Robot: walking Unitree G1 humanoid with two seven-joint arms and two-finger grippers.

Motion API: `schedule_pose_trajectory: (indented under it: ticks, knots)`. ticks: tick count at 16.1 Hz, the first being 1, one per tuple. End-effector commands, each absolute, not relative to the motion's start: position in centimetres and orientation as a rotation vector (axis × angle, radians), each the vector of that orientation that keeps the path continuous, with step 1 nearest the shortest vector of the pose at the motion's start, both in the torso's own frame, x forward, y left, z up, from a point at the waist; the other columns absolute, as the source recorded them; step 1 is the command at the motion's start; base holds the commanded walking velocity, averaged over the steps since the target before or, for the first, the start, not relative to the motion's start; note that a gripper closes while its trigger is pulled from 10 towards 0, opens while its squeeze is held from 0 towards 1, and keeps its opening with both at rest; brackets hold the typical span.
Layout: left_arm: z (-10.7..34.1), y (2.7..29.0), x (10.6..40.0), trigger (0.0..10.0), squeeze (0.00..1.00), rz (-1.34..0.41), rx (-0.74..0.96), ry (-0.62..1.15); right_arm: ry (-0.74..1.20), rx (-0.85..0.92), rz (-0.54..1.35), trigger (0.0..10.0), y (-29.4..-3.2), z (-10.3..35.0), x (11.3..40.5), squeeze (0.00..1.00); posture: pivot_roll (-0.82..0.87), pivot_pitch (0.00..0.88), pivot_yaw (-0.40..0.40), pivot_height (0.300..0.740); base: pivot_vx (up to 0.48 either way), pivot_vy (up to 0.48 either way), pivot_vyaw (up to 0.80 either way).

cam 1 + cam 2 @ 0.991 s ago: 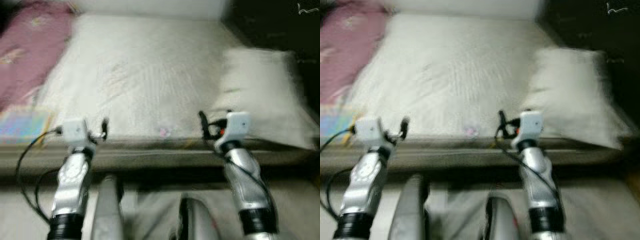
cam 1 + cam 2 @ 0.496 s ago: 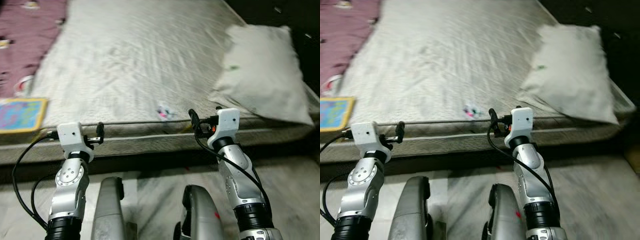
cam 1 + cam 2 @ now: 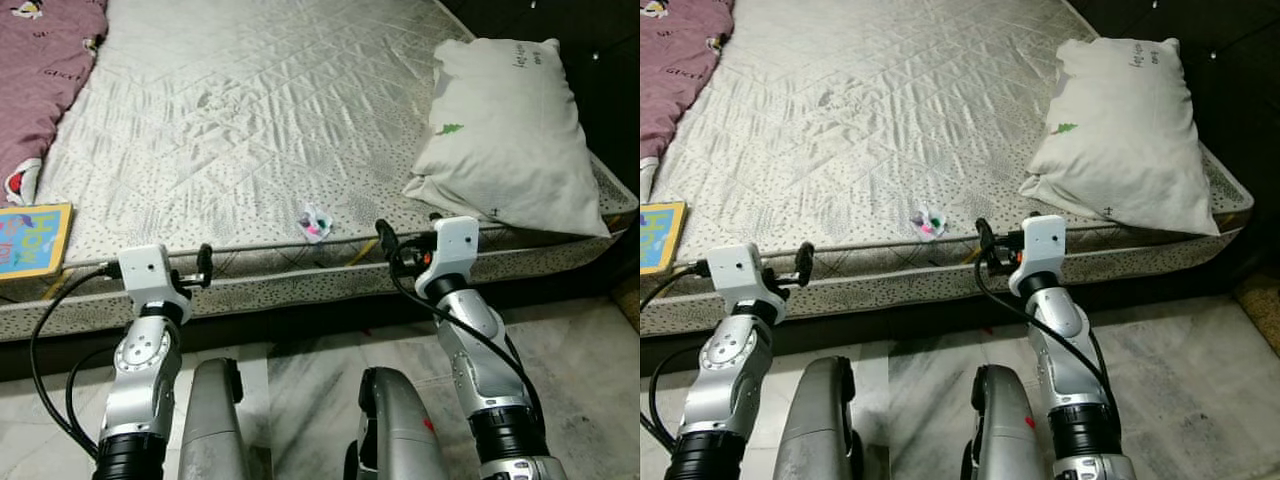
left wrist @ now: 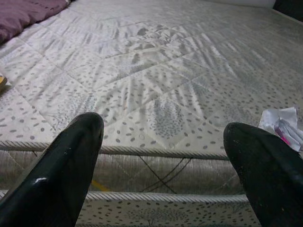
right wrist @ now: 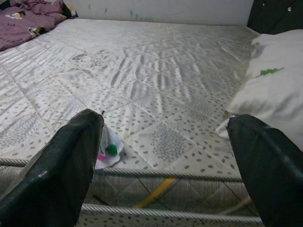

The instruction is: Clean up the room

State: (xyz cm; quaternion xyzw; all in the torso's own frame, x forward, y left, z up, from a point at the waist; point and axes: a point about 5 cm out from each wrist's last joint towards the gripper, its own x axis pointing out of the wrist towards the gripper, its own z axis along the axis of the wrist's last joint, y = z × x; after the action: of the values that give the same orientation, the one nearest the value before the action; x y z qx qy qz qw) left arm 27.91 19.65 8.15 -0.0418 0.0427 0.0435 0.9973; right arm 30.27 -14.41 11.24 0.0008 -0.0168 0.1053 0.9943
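Facing a bare quilted mattress (image 3: pixel 260 110) from its near edge, above a marble floor (image 3: pixel 590 350). A small crumpled wrapper (image 3: pixel 314 223) (white, with pink and green bits) close to that edge, between the two arms and nearer the right one. Left gripper (image 3: pixel 204 266) raised just before the mattress side, fingers (image 4: pixel 71 165) spread wide, gripping nothing. Right gripper (image 3: pixel 383 236) likewise at the edge, just beside the wrapper, fingers (image 5: pixel 66 165) parted and empty. White pillow (image 3: pixel 500 130) on the right part of the mattress, maroon blanket (image 3: pixel 40 70) at far left, colourful book (image 3: pixel 30 240) on the near left corner.
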Motion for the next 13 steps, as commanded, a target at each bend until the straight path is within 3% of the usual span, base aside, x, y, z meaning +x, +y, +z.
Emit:
schedule_pose_trajectory:
  ticks: [1,5,10,13]
  knots:
    - [8.26,19.60,27.99,10.0,0.00,0.080,-0.087,0.085,-0.055,-0.020,0.239,10.0,-14.10,11.65,30.33,0.00,0.02,0.095,-0.055,0.581,0.285,0.000,0.80]
    - [8.21,19.53,27.99,10.0,0.00,0.076,-0.085,0.086,-0.052,-0.016,0.242,10.0,-14.09,11.56,30.33,0.00,0.02,0.088,-0.053,0.581,0.289,0.000,0.73]
    - [8.08,19.41,27.97,10.0,0.00,0.066,-0.085,0.093,-0.041,-0.002,0.248,10.0,-14.05,11.35,30.33,0.00,0.02,0.080,-0.053,0.581,0.058,0.000,0.00]
    - [8.18,19.32,27.97,10.0,0.00,0.056,-0.092,0.081,-0.044,-0.009,0.260,10.0,-13.94,11.34,30.34,0.00,0.02,0.079,-0.052,0.581,0.289,0.000,0.00]
